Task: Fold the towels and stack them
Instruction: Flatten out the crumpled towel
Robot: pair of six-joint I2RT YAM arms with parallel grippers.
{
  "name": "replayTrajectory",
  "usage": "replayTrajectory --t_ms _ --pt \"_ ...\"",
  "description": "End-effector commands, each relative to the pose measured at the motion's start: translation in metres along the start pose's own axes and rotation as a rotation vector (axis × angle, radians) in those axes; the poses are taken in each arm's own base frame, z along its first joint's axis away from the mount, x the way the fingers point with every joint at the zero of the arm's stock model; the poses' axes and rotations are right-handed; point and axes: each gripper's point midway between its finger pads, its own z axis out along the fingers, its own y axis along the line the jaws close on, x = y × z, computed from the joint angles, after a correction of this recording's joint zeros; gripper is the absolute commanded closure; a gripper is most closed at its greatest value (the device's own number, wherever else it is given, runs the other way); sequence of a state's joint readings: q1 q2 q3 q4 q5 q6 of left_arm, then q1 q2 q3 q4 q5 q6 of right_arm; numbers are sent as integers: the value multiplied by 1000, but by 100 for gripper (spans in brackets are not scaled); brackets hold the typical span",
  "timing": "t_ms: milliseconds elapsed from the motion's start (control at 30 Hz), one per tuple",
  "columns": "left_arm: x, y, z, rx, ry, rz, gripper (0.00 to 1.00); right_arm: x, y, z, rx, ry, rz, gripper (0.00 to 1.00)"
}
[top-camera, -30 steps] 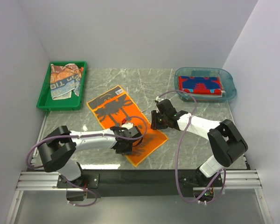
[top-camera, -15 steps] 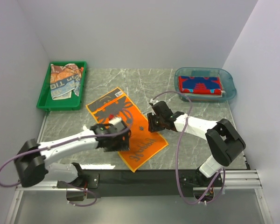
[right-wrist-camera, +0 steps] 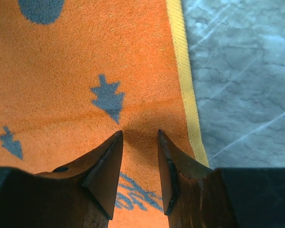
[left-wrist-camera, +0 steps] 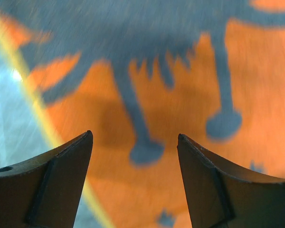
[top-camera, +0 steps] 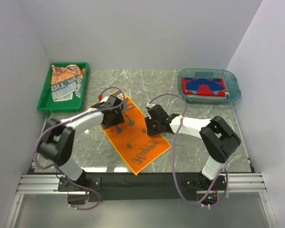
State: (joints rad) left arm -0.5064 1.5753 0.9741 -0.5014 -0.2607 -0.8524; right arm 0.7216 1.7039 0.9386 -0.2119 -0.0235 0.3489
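Left gripper (left-wrist-camera: 133,137), jaws just spread, is hovering over the orange-and-grey terry cloth towel (top-camera: 135,142) — laid flat; right gripper (right-wrist-camera: 140,132) is pressing its edge, jaws narrowed — grip unclear.

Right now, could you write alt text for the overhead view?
An orange towel lies spread on a marble table, the left gripper at its far corner, the right gripper on its right edge. A green tray and blue tub hold other towels.
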Motion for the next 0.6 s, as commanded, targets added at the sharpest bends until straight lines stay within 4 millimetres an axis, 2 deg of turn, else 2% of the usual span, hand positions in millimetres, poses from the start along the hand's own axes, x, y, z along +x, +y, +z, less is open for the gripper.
replayTrajectory --t_ms 0,100,133,167,233,267,400,433,500,567 --pt "-27 -26 24 27 -46 43 22 26 -18 -3 81 34 52 57" --pt "-24 -37 49 10 6 90 23 51 -34 -14 139 52 101 56" --pt "-22 -41 55 8 19 102 23 66 -43 -16 170 69 128 56" --pt "-18 -52 64 11 38 126 22 68 -44 -22 169 56 141 56" --pt "-12 -64 70 10 54 178 22 80 -44 -27 162 62 163 56" --pt "-12 -75 73 23 56 197 22 90 -44 -32 150 67 187 55" --pt "11 -110 55 107 62 270 21 104 -36 -45 99 55 220 55" --pt "15 -113 50 122 62 276 21 106 -35 -48 89 52 226 55" --pt "24 -110 34 156 65 268 20 94 -29 -60 54 3 221 55" --pt "28 -96 20 166 55 253 20 75 -21 -72 18 -46 197 54"
